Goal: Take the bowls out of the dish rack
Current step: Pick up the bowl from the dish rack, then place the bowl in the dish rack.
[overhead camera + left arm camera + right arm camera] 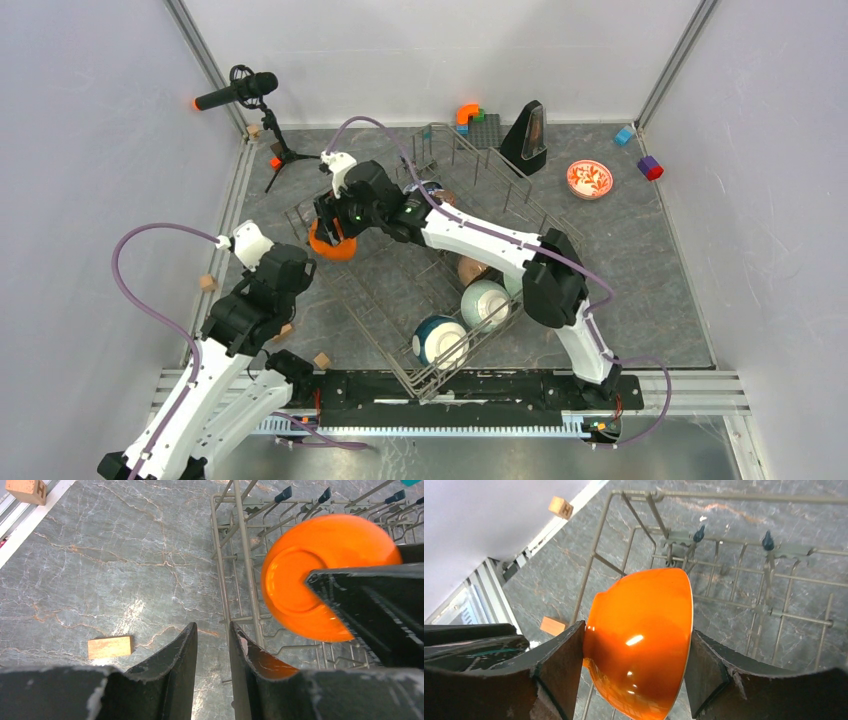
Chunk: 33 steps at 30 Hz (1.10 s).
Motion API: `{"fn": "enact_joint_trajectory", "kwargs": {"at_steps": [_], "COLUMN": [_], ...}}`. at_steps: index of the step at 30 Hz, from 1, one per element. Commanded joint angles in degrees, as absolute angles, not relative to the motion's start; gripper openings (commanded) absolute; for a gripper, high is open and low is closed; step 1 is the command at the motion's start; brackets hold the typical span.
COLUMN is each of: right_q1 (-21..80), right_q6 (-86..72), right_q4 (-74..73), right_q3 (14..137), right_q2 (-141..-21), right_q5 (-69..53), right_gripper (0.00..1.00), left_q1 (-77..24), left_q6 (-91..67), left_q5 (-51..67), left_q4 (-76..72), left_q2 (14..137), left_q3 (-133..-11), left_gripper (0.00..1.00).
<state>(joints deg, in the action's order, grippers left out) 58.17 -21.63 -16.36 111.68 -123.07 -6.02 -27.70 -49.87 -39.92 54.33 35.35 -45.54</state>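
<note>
The right end effector [636, 629] was seen clamped on an orange bowl [300, 580], with one finger pressed to the bowl's rounded outside and the other to its rim. The bowl was held tipped on its side at the left corner of the dish rack [385, 285], above the grey wires. Whether it touched them could not be told.

The left end effector [212, 627] was held just outside that corner of the rack. Its fingers were parted by a narrow gap and nothing was gripped between them. A wooden block [110, 647] lay on the tabletop [640, 290] near it.

A teal-and-white bowl [440, 340] and a pale bowl [486, 303] were stood on edge at the near end of the rack. A red-patterned bowl [589, 179] was set upright on the tabletop, well apart from the rack on its far right.
</note>
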Motion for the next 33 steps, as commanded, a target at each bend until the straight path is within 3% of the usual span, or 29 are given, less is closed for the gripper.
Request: {"fn": "enact_joint_trajectory", "kwargs": {"at_steps": [1, 6, 12, 17, 27, 33], "right_q1": [57.8, 57.3, 56.9, 56.7, 56.6, 58.0], "right_q6": [-21.7, -21.5, -20.2, -18.5, -8.9, 2.8], "right_q4": [-12.3, -10.9, -10.6, -12.3, -11.2, -9.7], "right_q3": [111.2, 108.2, 105.9, 103.7, 88.4, 78.8], "right_q2": [-119.2, -116.2, -111.4, -107.2, -87.5, -74.0], "right_q5": [-6.6, -6.4, -6.1, -5.4, -0.4, 1.3], "right_gripper": [0.16, 0.13, 0.0, 0.0, 0.0, 0.0], "left_q1": [-27.4, -27.4, -27.4, -27.5, -27.4, -27.4], "left_q6": [-51.2, -50.9, -49.9, -48.9, -43.7, -43.7], "left_q5": [-40.8, -40.5, -39.9, -39.0, -30.8, -16.8], "left_q4": [53.5, 53.6, 53.3, 53.1, 48.3, 44.3], "left_q2": [35.5, 35.3, 35.7, 36.8, 40.3, 44.3], "left_q3": [-45.2, -45.8, -50.2, -54.5, -63.8, -67.5], "left_gripper": [0.37, 0.37, 0.39, 0.43, 0.72, 0.81]}}
